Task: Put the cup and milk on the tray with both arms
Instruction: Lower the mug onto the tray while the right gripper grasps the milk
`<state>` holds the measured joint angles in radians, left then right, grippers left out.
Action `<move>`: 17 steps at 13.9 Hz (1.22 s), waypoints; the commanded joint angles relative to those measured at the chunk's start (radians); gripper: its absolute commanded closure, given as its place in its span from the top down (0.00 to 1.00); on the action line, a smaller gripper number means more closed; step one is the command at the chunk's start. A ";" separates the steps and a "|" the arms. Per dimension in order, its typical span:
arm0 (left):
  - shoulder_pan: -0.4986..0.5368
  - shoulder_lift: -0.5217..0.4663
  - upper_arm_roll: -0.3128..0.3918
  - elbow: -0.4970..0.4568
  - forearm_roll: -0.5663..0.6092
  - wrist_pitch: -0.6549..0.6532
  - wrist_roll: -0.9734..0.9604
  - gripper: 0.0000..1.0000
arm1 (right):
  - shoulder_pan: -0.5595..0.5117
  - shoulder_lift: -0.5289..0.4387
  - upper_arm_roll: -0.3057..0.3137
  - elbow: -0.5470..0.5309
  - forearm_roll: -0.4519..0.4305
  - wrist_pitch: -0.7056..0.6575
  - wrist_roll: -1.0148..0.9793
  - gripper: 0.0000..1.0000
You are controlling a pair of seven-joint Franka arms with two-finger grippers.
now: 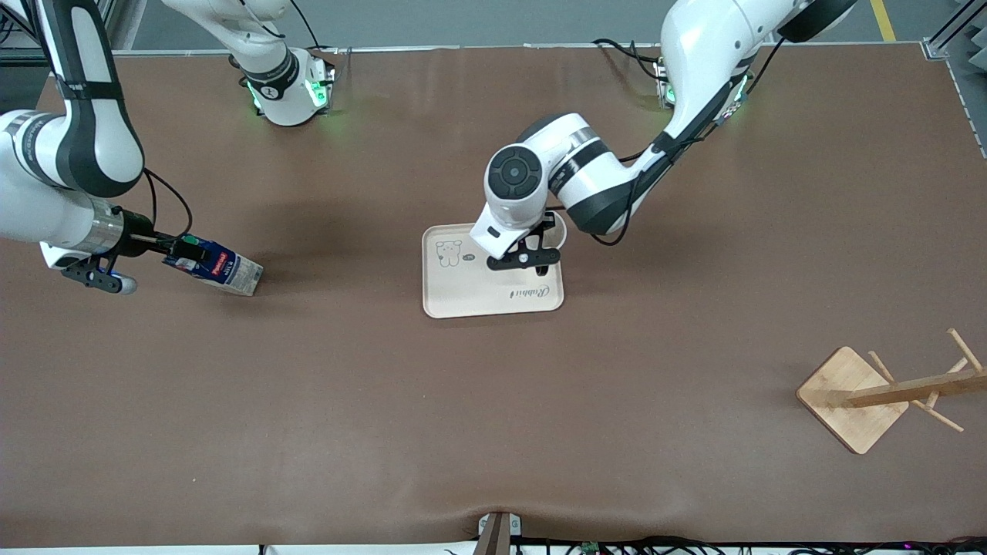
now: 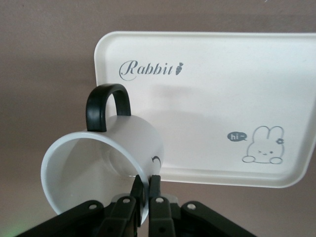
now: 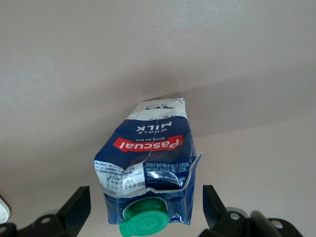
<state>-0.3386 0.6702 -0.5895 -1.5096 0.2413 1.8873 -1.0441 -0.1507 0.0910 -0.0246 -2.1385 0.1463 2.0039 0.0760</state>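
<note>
1. The left pincer (image 1: 537, 250), reaching from the left arm's base, hangs over the cream tray (image 1: 463, 297) at its edge farther from the front camera, fingers (image 2: 154, 187) closed tight on the rim of the white mug (image 2: 106, 165) (black handle, held upright).
2. The right pincer (image 1: 179, 248), over the worktop (image 1: 493, 401) toward the right arm's end, is open at the cap end of the blue Pascal milk carton (image 1: 220, 268), which tilts downward, well apart from the tray.
3. A wooden mug rack (image 1: 879, 395) stands toward the left arm's end, nearer the front camera.
</note>
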 commanded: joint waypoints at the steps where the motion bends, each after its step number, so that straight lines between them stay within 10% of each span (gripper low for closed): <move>1: -0.097 0.035 0.089 0.034 0.023 -0.001 -0.039 0.00 | 0.023 0.004 0.003 -0.014 -0.014 0.027 0.034 1.00; 3: -0.140 0.055 0.143 0.034 0.016 0.024 -0.042 0.00 | 0.023 0.004 0.003 -0.015 -0.014 0.026 0.036 0.94; 8: -0.146 0.072 0.146 0.034 0.018 0.064 -0.059 0.00 | 0.017 0.004 0.003 -0.006 -0.014 0.013 0.038 0.18; 9: -0.146 0.072 0.146 0.034 0.018 0.067 -0.059 0.01 | 0.017 0.009 0.003 0.002 -0.014 -0.003 0.033 0.17; 11: -0.140 0.060 0.148 0.035 0.021 0.067 -0.079 0.99 | 0.010 0.030 0.003 0.067 -0.014 -0.084 0.033 0.21; 17: -0.039 -0.117 0.146 0.091 0.024 0.035 0.002 1.00 | 0.020 0.101 0.003 0.249 -0.004 -0.226 0.073 0.26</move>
<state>-0.4392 0.6729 -0.4433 -1.3992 0.2521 1.9544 -1.0889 -0.1425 0.1486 -0.0304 -1.9371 0.1460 1.8094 0.1095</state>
